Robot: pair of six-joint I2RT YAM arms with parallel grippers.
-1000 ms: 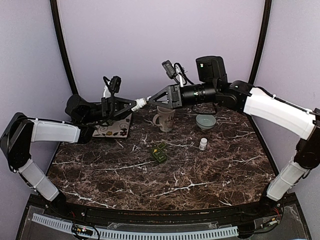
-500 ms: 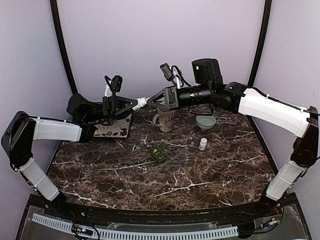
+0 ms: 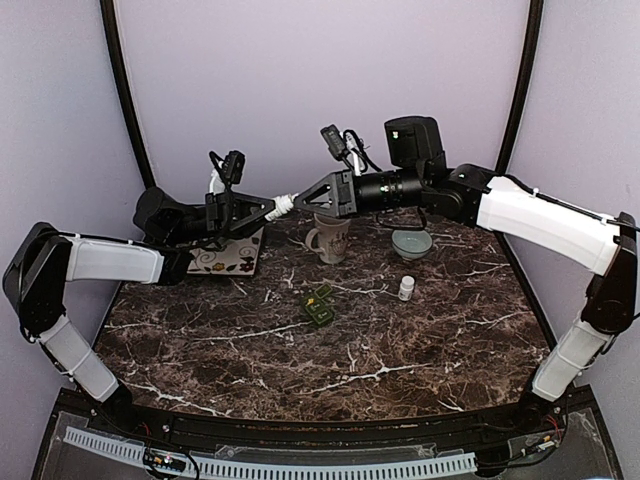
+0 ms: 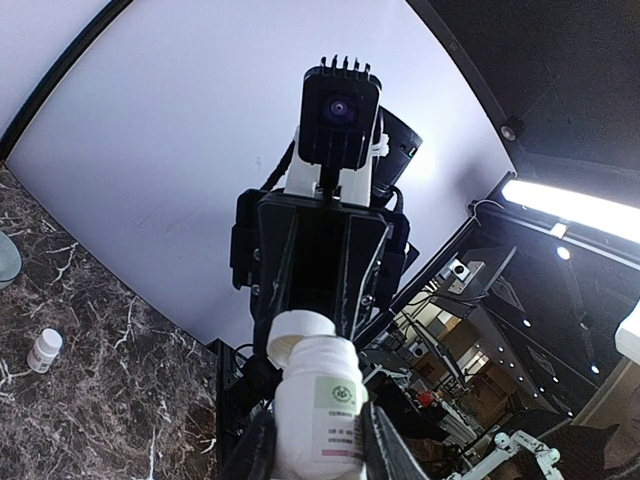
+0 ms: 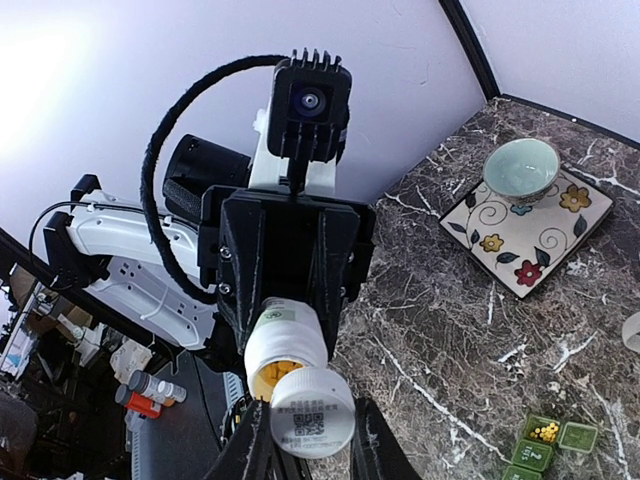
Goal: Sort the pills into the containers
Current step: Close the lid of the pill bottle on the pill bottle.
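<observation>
Pill bottle gripped in left claw; cap pinched in right claw, just off bottle mouth.

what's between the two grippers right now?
A white pill bottle, held by the left gripper, its cap in the right gripper. Top view shows it.

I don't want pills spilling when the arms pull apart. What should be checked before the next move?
1. Left gripper clamped on bottle: ok.
2. Right gripper clamped on cap: ok.
3. Cap free of neck: ok, yellow pills show at the mouth.
4. Bottle mouth tilted up: not ok, it lies roughly level.
5. Green pill organiser below the mouth: not ok, it sits nearer the bases.
</observation>
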